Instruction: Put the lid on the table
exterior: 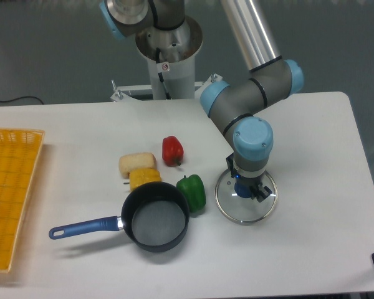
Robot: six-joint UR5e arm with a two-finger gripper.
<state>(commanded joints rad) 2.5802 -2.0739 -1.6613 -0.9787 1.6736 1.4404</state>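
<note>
the gripper points straight down over the middle of the lid, its jaws set on either side of the blue centre knob; the wrist housing hides most of the contact, so i cannot tell whether they are clamped on the knob or already eased off it. holding by the knob makes sense, since it is the only graspable part of a flat glass disc and keeps the disc level under the wrist. the lid sits low over the table, its metal rim looking flat against the white top or very near it, just right of the green pepper and clear of the open saucepan, which lies uncovered with its blue handle pointing left. that spot gives the rim bare surface all round, so nothing tips it. the red pepper, the pale block and the yellow block cluster behind the pan, and the yellow tray stands well apart at the left edge. by my reading the placing is almost done, with release and a straight lift left.
</note>
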